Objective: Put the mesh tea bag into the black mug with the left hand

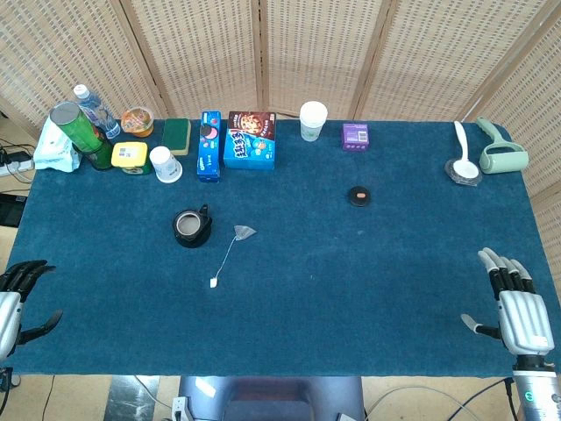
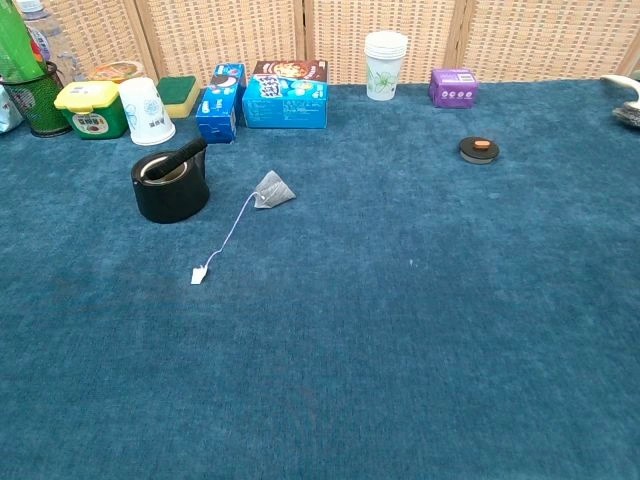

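Nearest to us, at the table's front edge, our left hand (image 1: pixel 16 303) hovers at the far left corner with its dark fingers apart and nothing in them. Our right hand (image 1: pixel 514 307) hovers at the opposite front corner, fingers likewise spread and holding nothing. Neither hand shows in the chest view. Both are well apart from everything on the blue cloth of the table (image 1: pixel 351 289).

Moving outward from our left hand, we come first to the small white tag (image 2: pixel 199 275) at the end of a thin string, which runs up and to the right to the mesh tea bag (image 2: pixel 272 190). This little pyramid lies on the cloth just to the right of the black mug (image 2: pixel 170 184), near it but not touching. The mug stands upright, its handle pointing toward the back right.

Further right, alone on the cloth, we see a small black round lid (image 2: pixel 479 150) with an orange spot. Along the back edge stand a white paper cup (image 2: pixel 385 65), a purple box (image 2: pixel 452 87), two blue boxes (image 2: pixel 286 95), a green sponge (image 2: pixel 180 95) and a yellow-lidded tub (image 2: pixel 90 108). At the far right corner of the head view lie a white brush (image 1: pixel 462 151) and a pale green roller (image 1: pixel 501 151).
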`<state>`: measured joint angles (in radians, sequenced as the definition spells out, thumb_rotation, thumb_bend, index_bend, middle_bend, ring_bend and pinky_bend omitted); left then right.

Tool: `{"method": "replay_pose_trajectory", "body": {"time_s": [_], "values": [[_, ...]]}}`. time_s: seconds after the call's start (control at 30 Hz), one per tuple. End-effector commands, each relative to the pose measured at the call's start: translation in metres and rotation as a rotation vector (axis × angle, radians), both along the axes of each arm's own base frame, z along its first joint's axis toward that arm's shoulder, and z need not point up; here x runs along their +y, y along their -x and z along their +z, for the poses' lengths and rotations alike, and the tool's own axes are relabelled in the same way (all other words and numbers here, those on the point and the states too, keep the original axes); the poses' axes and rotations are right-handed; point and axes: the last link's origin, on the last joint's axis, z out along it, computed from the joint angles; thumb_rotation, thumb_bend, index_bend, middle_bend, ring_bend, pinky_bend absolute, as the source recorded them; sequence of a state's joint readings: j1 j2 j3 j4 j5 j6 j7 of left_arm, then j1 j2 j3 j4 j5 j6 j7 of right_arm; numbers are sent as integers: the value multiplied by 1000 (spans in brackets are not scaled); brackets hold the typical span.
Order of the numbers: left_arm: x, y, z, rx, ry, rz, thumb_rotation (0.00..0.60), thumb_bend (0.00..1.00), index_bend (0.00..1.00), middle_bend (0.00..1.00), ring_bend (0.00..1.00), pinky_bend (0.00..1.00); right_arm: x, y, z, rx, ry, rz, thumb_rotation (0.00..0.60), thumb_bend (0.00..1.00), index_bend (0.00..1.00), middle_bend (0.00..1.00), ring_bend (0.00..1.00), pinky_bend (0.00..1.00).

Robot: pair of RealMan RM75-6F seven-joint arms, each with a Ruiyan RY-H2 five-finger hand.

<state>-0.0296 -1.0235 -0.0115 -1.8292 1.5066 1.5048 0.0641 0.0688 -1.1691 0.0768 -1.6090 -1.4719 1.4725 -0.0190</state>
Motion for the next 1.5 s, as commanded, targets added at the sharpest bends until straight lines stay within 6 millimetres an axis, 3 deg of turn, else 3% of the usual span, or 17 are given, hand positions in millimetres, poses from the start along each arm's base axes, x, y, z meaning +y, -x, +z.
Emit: {"method": "replay_pose_trajectory", "body": {"time_s": [0.03, 0.53, 1.0, 1.1, 1.27, 1.5], "values": [[1, -1, -1, -1, 4, 1, 600, 278, 235, 192, 143, 195, -1, 0, -1, -2, -2, 0, 600, 28, 74, 107, 122, 93], [0, -5, 3, -2, 10, -23, 600, 277, 234, 192, 143, 195, 8, 2, 4, -13, 20, 5, 600, 29, 74, 107, 122, 93], [15, -24, -4, 49, 116, -120, 600, 278, 234, 222, 185, 206, 8, 7, 4, -20, 19, -8, 600, 31, 76, 112, 128, 96], [19, -28, -7, 66, 138, -142, 600, 277, 234, 281, 237, 255, 8, 8, 4, -19, 19, -13, 600, 31, 79, 114, 141, 96], [29, -38, -15, 114, 194, -205, 600, 282, 234, 464, 404, 433, 7, 10, 5, -15, 15, -21, 600, 30, 80, 117, 163, 99], [54, -50, -29, 187, 289, -315, 600, 364, 234, 848, 750, 693, 5, 13, 4, -13, 8, -42, 600, 30, 85, 125, 218, 163]]}}
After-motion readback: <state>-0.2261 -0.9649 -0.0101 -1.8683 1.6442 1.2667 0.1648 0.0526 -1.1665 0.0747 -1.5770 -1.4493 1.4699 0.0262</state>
